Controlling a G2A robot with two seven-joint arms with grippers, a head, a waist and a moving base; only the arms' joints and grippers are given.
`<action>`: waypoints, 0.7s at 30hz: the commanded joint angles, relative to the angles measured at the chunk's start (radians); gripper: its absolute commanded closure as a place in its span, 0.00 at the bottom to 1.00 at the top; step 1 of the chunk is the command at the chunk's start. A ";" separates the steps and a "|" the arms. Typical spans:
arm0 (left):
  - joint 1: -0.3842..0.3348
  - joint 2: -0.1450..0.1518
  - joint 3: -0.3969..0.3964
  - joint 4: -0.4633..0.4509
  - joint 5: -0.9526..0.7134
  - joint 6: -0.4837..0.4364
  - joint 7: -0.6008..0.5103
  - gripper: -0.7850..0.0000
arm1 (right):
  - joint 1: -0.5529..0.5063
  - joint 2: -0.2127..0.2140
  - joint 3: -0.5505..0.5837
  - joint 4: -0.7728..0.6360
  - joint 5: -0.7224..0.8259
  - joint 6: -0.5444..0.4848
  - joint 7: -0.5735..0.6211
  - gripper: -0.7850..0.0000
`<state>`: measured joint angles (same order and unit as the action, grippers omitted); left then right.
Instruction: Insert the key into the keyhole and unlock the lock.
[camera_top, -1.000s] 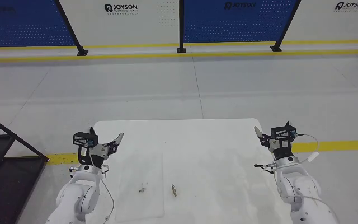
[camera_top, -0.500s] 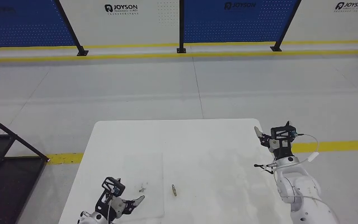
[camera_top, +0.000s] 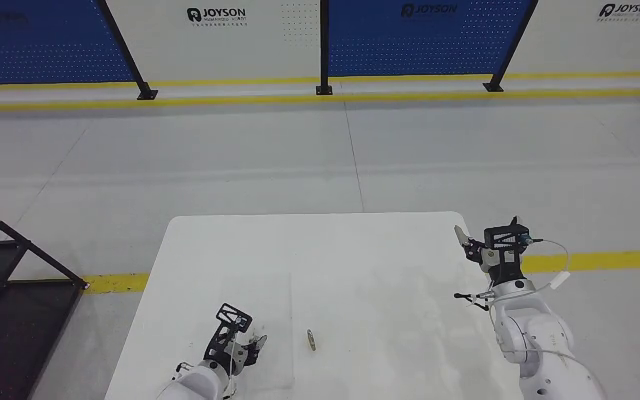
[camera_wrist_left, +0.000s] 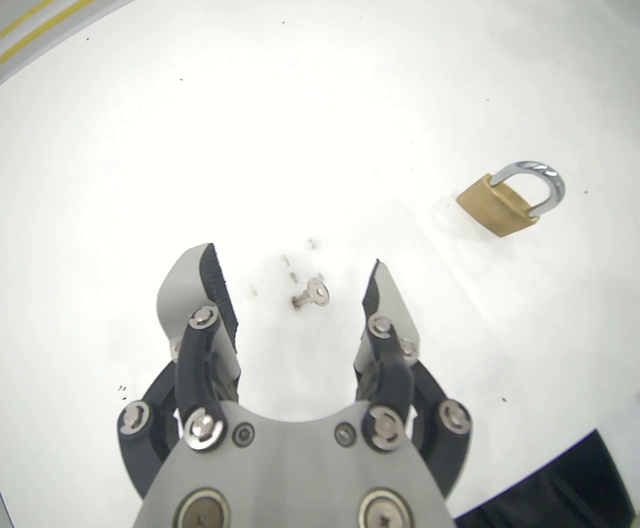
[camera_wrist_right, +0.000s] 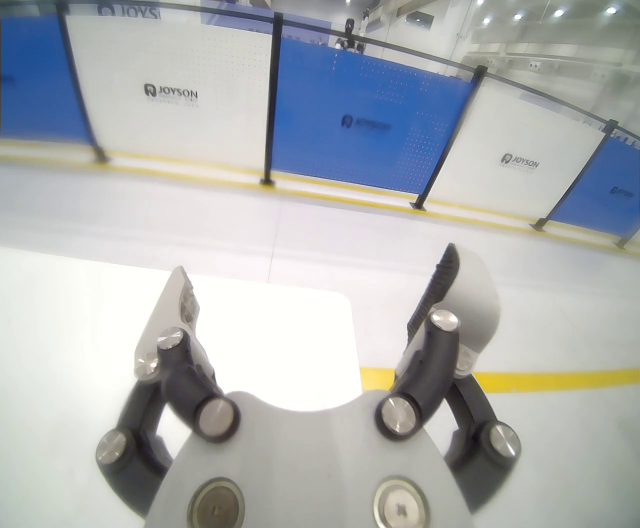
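Left gripper (camera_wrist_left: 294, 257) — jaws spread wide, nothing held, pointing down at the white table (camera_wrist_left: 240, 115). The ribbed black pads (camera_wrist_left: 218, 280) face each other across a broad gap.

Key (camera_wrist_left: 315, 294) — small, silver, lying flat on the table in that gap, just short of the fingertips and nearer the finger on the lock's side. It touches neither finger. Its round head is turned toward that finger and its blade toward the other. A few small dark specks (camera_wrist_left: 292, 275) dot the surface just beside it.

Lock (camera_wrist_left: 497, 210) — brass body with a silver shackle (camera_wrist_left: 547, 175), lying on the table. It is past the fingertips and off to the outer side of one finger, apart from the key. Both shackle legs enter the body. In the top view it shows as a small dark sliver (camera_top: 312, 340) just beside this gripper.

Beyond the lock is bare tabletop, then the table's edge and a yellow floor line (camera_wrist_left: 30, 27).

Right gripper (camera_wrist_right: 314, 262) — jaws also set wide, empty. It is well apart from the left gripper, key and lock, at the table's right edge. Below and ahead of its fingers is a rounded table corner (camera_wrist_right: 340, 305). Past that lies grey floor with a yellow stripe (camera_wrist_right: 550, 377) off the side of one finger. Farthest out stands a fence of blue and white panels (camera_wrist_right: 370, 130) on black posts.
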<state>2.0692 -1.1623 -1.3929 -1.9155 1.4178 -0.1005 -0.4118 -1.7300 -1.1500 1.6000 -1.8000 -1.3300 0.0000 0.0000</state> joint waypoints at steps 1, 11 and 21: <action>-0.001 -0.001 0.013 0.009 0.017 0.015 -0.006 0.44 | 0.000 0.000 0.000 0.000 0.000 0.000 0.000 0.00; -0.007 -0.001 0.039 0.018 0.041 0.022 -0.011 0.38 | 0.000 0.000 0.000 0.000 0.000 0.000 0.000 0.00; -0.012 0.000 0.043 0.030 0.058 0.026 -0.015 0.58 | 0.000 0.000 0.000 0.000 0.000 0.000 0.000 0.00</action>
<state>2.0582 -1.1622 -1.3499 -1.8882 1.4721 -0.0751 -0.4265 -1.7300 -1.1500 1.6000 -1.8000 -1.3300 0.0000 0.0000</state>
